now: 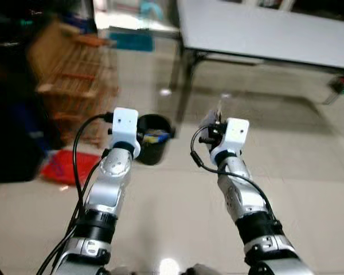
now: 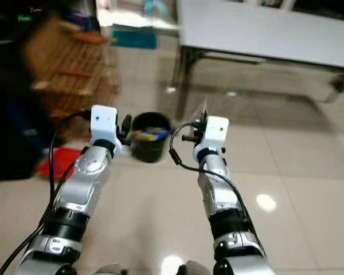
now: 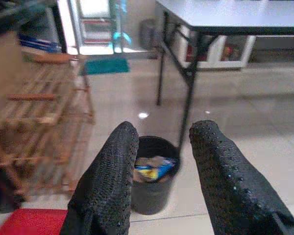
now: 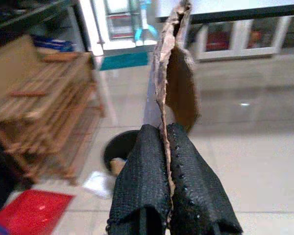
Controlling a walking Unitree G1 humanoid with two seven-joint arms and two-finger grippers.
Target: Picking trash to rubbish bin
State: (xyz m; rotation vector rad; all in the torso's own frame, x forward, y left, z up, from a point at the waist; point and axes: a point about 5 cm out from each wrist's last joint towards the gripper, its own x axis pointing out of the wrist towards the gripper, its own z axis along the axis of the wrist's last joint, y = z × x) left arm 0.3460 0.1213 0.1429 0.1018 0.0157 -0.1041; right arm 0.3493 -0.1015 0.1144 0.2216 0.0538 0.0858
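A torn scrap of brown cardboard (image 4: 174, 73) stands up on edge, pinched at its lower end between the two black fingers of the right gripper (image 4: 165, 147), which are pressed tight together on it; the arm holds it out in front at about chest level, raised above the pale tiled floor (image 1: 309, 172). Ahead of the scrap and a little to the robot's left sits the black rubbish bin (image 1: 153, 139) on the tiles, already holding some crumpled wrappers (image 3: 154, 167), one with blue and yellow on it. The left gripper (image 3: 161, 161) is held out toward the bin too, its fingers (image 3: 112, 186) spread apart with nothing between them, the bin showing in the gap. Just behind the bin rise the black legs of a grey-topped table (image 1: 264, 28). Farther to the robot's left is a wooden slatted rack (image 1: 74, 86), and on the floor near its foot lies a red flat thing (image 1: 63, 166). A small white scrap (image 4: 99, 183) lies on the tiles beside the bin.
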